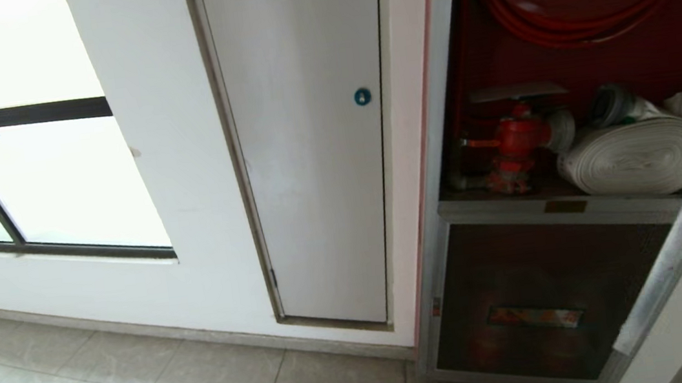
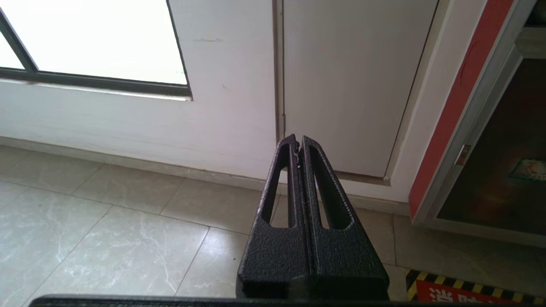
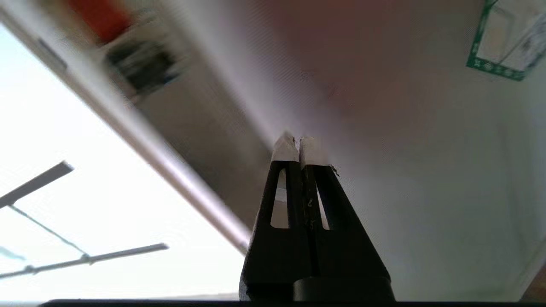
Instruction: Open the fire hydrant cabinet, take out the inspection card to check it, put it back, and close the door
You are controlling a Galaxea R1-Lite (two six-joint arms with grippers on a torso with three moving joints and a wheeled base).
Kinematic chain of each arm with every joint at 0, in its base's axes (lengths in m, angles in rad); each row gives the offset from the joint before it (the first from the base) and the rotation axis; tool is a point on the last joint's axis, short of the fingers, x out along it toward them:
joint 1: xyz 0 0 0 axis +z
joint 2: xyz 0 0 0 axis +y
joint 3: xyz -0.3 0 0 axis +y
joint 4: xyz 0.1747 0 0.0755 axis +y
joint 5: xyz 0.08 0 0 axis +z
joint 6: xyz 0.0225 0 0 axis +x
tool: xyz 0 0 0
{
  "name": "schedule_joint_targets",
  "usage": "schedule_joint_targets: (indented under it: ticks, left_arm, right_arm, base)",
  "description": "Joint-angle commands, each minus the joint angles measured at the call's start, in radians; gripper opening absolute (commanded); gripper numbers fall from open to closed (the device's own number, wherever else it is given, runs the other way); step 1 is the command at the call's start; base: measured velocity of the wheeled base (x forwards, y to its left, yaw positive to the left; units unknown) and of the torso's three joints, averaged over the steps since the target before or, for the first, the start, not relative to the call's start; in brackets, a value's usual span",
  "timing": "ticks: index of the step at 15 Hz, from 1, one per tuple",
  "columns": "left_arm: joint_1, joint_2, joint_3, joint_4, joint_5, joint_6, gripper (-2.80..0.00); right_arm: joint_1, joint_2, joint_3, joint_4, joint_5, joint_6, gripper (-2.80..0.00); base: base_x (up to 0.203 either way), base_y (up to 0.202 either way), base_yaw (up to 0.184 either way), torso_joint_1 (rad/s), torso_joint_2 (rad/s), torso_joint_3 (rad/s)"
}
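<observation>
A plain white door point(image 1: 310, 156) with a blue lock point(image 1: 362, 96) stands left of the open fire hydrant cabinet point(image 1: 473, 103). The right gripper point(image 3: 300, 140), pinched closed and empty, points at the swung-open door point(image 3: 384, 106); the left gripper point(image 2: 298, 140) hangs closed above the floor tiles point(image 2: 106, 238).

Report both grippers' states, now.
Left gripper: closed, empty, hanging above the floor tiles.
Right gripper: closed, holding nothing, close to the door.
</observation>
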Motion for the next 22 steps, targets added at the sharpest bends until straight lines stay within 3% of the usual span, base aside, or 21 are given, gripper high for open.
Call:
schedule_joint_targets:
  ticks: [1,6,13,17,22]
  left_arm:
    - [0.000,0.001,0.008,-0.001,0.000,0.000,-2.80]
    - [0.000,0.001,0.008,-0.001,0.000,0.000,-2.80]
    - [0.000,0.001,0.008,-0.001,0.000,0.000,-2.80]
    - [0.000,0.001,0.008,-0.001,0.000,0.000,-2.80]
    - [0.000,0.001,0.008,-0.001,0.000,0.000,-2.80]
  right_arm:
    - [0.063,0.168,-0.088,-0.001,0.004,0.002,-2.80]
    - [0.190,0.474,-0.346,0.011,0.001,-0.003,-2.80]
    - [0.248,0.886,-0.778,0.031,-0.014,-0.005,-2.80]
    - [0.250,0.984,-0.903,0.035,-0.015,-0.065,-2.80]
    - [0.254,0.913,-0.876,0.113,-0.015,-0.108,-2.80]
  base:
    - [0.000,0.000,0.000,0.000,0.00,0.000]
    - [0.000,0.000,0.000,0.000,0.00,0.000]
    - [0.000,0.000,0.000,0.000,0.00,0.000]
    - [0.000,0.000,0.000,0.000,0.00,0.000]
    - [0.000,0.000,0.000,0.000,0.00,0.000]
